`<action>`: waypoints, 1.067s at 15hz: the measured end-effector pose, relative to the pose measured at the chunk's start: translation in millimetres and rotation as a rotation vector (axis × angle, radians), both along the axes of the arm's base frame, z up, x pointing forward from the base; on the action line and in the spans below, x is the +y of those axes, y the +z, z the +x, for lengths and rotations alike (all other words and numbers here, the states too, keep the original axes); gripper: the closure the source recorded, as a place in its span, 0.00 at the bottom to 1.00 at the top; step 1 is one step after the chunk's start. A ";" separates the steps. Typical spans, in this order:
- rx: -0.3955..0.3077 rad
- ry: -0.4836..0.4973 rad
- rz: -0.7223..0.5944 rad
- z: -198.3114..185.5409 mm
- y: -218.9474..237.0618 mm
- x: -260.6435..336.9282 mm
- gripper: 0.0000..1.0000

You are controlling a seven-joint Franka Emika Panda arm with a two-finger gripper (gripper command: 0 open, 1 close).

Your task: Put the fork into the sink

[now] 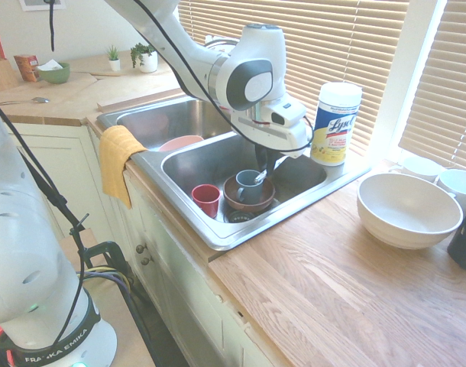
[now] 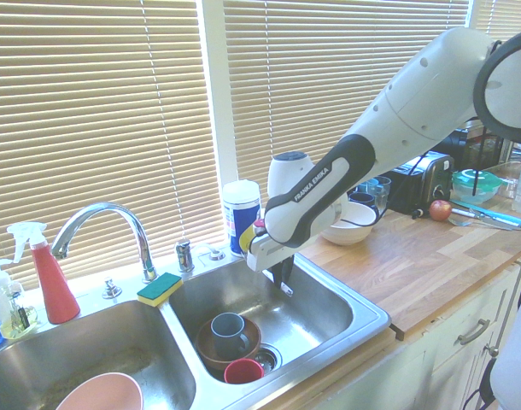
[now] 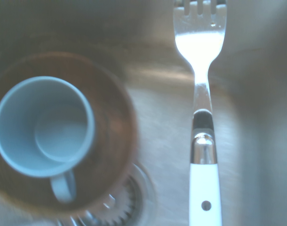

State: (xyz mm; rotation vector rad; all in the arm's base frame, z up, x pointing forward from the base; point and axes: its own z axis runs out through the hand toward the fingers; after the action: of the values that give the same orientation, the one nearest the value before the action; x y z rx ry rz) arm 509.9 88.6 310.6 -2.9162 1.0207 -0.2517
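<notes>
The fork (image 3: 200, 42) is held roughly level over the right basin of the steel sink (image 1: 189, 222). Its white handle with a silver neck rises from the bottom edge of the wrist view. From outside, only a short silver bit of the fork (image 1: 260, 177) shows under my gripper (image 1: 264, 164). The gripper is shut on the fork's handle and sits above the basin, off to the side of the blue mug (image 1: 249, 185) that stands in a brown bowl (image 1: 248, 200). In the second exterior view the gripper (image 2: 284, 278) hangs over the basin's bare steel floor (image 2: 324, 320), right of the mug (image 2: 229, 335).
A red cup (image 1: 206, 199) stands by the drain. A pink bowl (image 1: 179, 142) lies in the other basin. A Lysol canister (image 1: 336, 122) stands on the sink's far rim, a large white bowl (image 1: 407, 208) on the wooden counter, and a yellow cloth (image 1: 118, 157) hangs over the front edge. The faucet (image 2: 102, 218) curves behind.
</notes>
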 end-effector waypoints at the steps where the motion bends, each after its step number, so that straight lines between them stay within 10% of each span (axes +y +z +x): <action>1: -0.001 -0.014 0.002 2.7 -16.9 10.2 1.00; 10: 0.062 -0.073 -0.059 34.6 -134.2 47.5 1.00; 11: 0.067 -0.074 -0.072 36.1 -137.7 45.8 0.00; 16: 0.076 -0.085 -0.075 35.7 -141.7 42.1 0.00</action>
State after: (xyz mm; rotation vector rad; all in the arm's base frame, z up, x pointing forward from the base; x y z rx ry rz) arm 545.6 130.7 168.9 -2.9733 1.1733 -0.1878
